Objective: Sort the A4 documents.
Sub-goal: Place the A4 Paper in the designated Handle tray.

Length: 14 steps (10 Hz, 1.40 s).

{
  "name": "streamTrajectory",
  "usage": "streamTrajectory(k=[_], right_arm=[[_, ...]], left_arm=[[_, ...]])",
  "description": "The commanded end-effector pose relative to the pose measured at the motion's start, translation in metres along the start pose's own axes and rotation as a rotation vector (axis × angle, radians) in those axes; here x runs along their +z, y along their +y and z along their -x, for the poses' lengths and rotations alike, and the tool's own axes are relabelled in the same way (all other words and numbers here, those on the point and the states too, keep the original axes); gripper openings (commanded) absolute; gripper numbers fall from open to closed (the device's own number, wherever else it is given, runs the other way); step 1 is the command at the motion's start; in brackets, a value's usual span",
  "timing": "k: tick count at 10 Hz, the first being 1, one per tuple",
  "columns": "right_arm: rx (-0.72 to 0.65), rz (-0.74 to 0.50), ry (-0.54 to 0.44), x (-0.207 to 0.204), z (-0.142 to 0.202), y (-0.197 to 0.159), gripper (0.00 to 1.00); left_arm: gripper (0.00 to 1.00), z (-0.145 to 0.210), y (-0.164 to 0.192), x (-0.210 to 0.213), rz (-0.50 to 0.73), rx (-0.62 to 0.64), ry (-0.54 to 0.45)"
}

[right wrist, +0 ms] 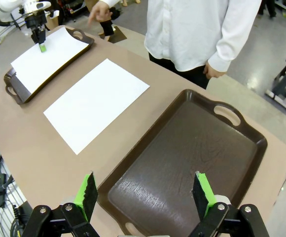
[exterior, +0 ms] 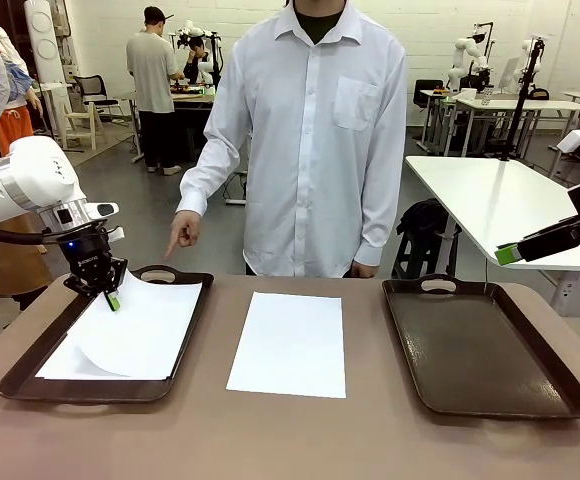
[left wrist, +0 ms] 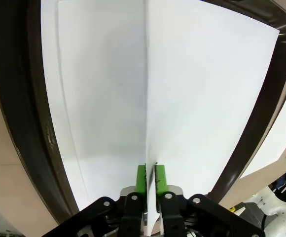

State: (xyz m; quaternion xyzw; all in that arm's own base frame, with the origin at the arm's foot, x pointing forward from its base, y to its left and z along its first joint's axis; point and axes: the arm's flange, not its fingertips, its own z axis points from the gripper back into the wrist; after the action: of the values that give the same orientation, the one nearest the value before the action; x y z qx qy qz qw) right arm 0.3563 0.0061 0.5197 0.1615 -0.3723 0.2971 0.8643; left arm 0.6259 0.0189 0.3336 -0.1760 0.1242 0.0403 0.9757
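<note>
More than one A4 document [exterior: 135, 335] lies in the left dark brown tray [exterior: 15, 385], the top one with its far left corner lifted. My left gripper [exterior: 113, 298] is at that corner. In the left wrist view its gripper [left wrist: 150, 177] has the green pads nearly together, with the sheet's raised edge [left wrist: 147, 98] between them above the tray [left wrist: 15, 123]. Another A4 document [exterior: 290, 343] lies flat on the table's middle. My right gripper [right wrist: 145, 195] hangs open and holds nothing, above the near end of the right tray [right wrist: 182, 163].
A person in a white shirt stands at the far side, one hand [exterior: 182, 235] pointing down toward the left tray. The right tray [exterior: 480, 350] holds nothing. The brown table [exterior: 270, 440] has bare room along its front edge.
</note>
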Motion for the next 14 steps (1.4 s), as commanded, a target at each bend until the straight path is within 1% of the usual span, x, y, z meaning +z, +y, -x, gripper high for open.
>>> streamTrajectory(k=[1, 3, 6, 8, 10, 11, 12, 13, 14], right_arm=[[-0.001, -0.003, 0.001, -0.001, 0.0, 0.0, 1.0], [-0.001, -0.003, 0.001, -0.001, 0.0, 0.0, 1.0], [-0.001, -0.003, 0.001, -0.001, 0.0, 0.0, 1.0], [-0.001, -0.003, 0.001, -0.001, 0.0, 0.0, 1.0], [-0.001, -0.003, 0.001, -0.001, 0.0, 0.0, 1.0], [-0.001, -0.003, 0.001, -0.001, 0.0, 0.0, 1.0], [-0.001, -0.003, 0.001, -0.001, 0.0, 0.0, 1.0], [-0.001, -0.003, 0.001, -0.001, 0.0, 0.0, 1.0], [-0.001, -0.003, 0.001, -0.001, 0.0, 0.0, 1.0]], left_arm=[[0.3, -0.002, -0.004, 0.004, -0.039, 0.025, 0.015], [0.49, 0.001, -0.007, 0.01, -0.051, 0.021, -0.024], [0.79, 0.008, -0.003, 0.017, -0.058, 0.041, -0.041], [0.98, 0.014, 0.001, 0.02, -0.053, 0.054, -0.072], [1.0, 0.019, 0.001, 0.02, -0.031, 0.072, -0.103], [1.0, 0.021, 0.002, 0.018, 0.028, 0.145, -0.156], [1.0, 0.026, 0.0, 0.015, 0.075, 0.196, -0.252], [1.0, 0.01, 0.003, 0.024, -0.009, 0.065, -0.097], [1.0, 0.01, 0.003, 0.024, -0.009, 0.065, -0.097]])
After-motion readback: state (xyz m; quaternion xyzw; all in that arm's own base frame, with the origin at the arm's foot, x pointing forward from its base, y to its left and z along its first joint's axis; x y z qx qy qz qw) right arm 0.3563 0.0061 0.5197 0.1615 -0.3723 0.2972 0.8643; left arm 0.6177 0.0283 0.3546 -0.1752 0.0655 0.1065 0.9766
